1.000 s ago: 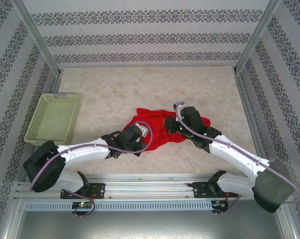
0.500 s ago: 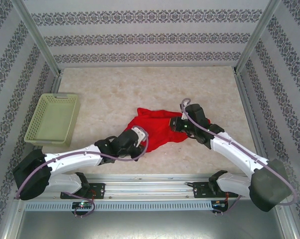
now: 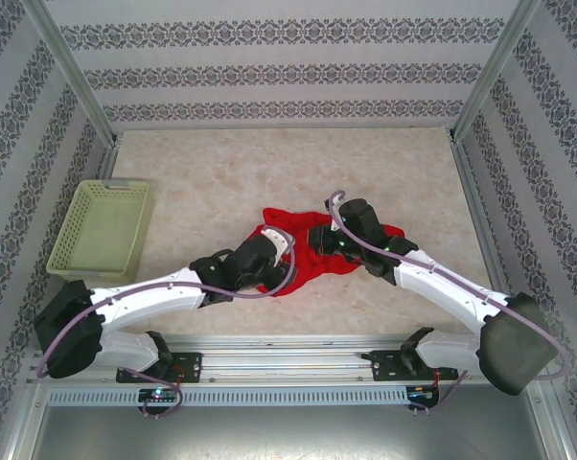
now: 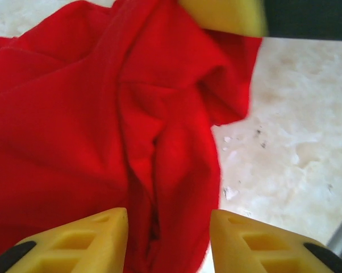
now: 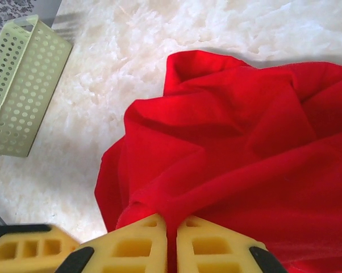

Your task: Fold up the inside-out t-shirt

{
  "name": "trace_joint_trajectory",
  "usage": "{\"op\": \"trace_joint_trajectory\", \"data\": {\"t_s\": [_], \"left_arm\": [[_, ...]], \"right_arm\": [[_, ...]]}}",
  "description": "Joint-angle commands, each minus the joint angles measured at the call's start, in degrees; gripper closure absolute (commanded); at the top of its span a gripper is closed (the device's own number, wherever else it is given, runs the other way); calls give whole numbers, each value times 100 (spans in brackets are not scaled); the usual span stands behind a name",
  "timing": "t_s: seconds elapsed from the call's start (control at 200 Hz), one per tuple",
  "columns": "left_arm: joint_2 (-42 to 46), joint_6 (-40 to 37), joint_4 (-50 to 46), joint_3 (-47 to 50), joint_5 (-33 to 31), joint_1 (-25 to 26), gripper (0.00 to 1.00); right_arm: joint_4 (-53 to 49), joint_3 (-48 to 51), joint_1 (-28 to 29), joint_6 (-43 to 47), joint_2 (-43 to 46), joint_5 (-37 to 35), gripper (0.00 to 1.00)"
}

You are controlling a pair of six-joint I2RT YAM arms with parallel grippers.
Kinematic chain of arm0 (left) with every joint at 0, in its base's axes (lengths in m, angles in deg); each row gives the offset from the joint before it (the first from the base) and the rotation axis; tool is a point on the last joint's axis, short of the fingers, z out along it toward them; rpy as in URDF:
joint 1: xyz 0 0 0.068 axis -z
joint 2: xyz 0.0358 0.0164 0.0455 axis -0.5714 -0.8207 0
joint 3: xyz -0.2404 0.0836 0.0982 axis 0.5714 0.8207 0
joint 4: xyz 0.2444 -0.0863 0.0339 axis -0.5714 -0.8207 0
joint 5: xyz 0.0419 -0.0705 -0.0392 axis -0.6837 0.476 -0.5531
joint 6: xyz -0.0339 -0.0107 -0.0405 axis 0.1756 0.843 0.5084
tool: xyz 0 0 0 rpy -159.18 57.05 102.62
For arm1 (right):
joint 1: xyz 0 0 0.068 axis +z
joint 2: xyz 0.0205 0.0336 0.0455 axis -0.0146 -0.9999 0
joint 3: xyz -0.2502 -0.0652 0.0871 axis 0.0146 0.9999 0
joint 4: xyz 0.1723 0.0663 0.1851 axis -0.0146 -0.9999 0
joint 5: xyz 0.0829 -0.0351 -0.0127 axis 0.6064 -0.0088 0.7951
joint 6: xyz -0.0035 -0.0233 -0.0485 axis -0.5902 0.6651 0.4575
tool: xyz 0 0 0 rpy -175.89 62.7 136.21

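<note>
Garment status: inside-out t-shirt (image 3: 306, 264) lies crumpled on the table (image 3: 269, 172), well apart from the pale green basket (image 3: 102, 230); left gripper (image 4: 168, 219) stands spread, a shirt fold between its fingers; right gripper (image 5: 171, 219) is pressed together, pinching a ridge of the cloth.

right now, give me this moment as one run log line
shirt: bunched on table, unfolded | left hand: open, fold between fingers | right hand: shut on shirt | basket: empty, apart at left
</note>
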Motion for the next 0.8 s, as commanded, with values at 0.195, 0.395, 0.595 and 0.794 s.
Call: {"op": "trace_joint_trajectory", "data": {"t_s": [0.195,0.395,0.595,0.794], "left_arm": [[-712,496,683,-369,160,-397,66],[-687,367,570,-540,215,-454,91],[-31,32,17,-495,-129,-465,100],[666,-81,-170,-257,173,-755,100]], "right_arm": [[362,333,199,177,388,45,87],[25,304,215,227,346,-448,87],[-276,154,21,342,299,-807,86],[-576,-199,-90,415,-44,-1010,73]]}}
